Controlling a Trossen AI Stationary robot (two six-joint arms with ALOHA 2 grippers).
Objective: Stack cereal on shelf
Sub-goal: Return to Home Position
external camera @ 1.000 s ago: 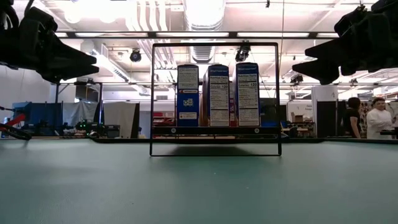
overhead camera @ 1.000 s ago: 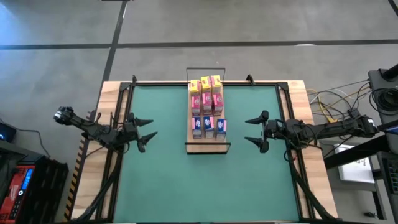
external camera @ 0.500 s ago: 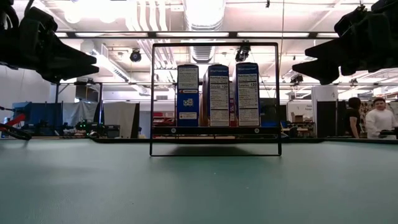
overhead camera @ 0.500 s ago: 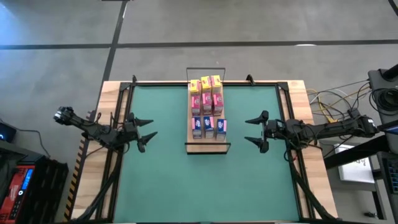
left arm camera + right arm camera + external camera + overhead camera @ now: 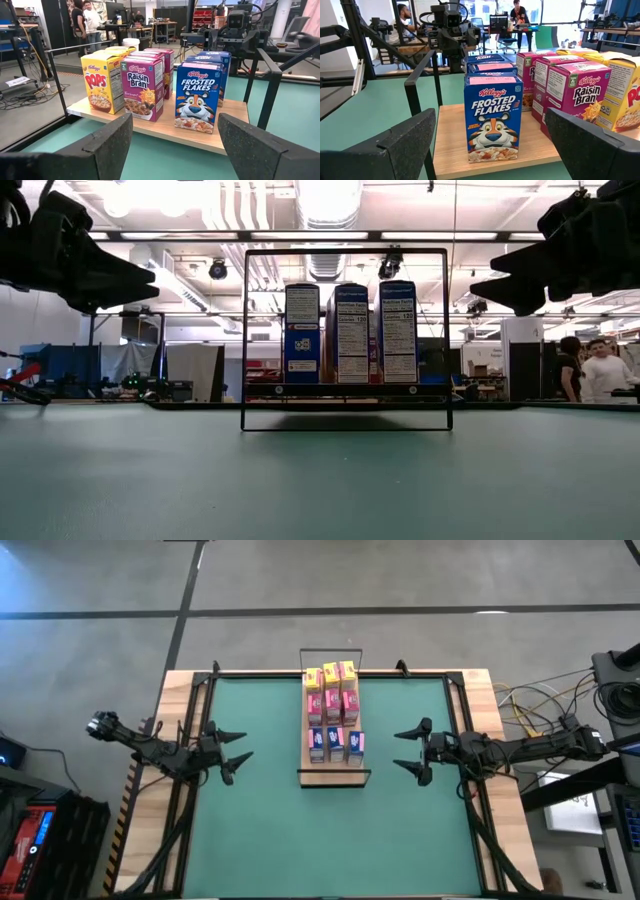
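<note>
Several small cereal boxes (image 5: 332, 710) stand upright on the shelf (image 5: 333, 777), a light wooden plank with black wire frames at its short ends, in the middle of the green table. Yellow boxes (image 5: 102, 88) are at the far end, magenta ones (image 5: 143, 94) in the middle, blue ones (image 5: 493, 122) at the near end. My left gripper (image 5: 237, 752) hovers open near the table's left edge, pointing at the shelf. My right gripper (image 5: 409, 750) hovers open at the table's right side, facing the shelf. Neither touches anything.
The shelf's near wire frame (image 5: 346, 340) stands upright on the table. A black frame (image 5: 330, 673) and wooden border run round the green mat. Bare mat (image 5: 330, 840) lies before the shelf and on both its sides. People (image 5: 597, 370) stand in the room behind.
</note>
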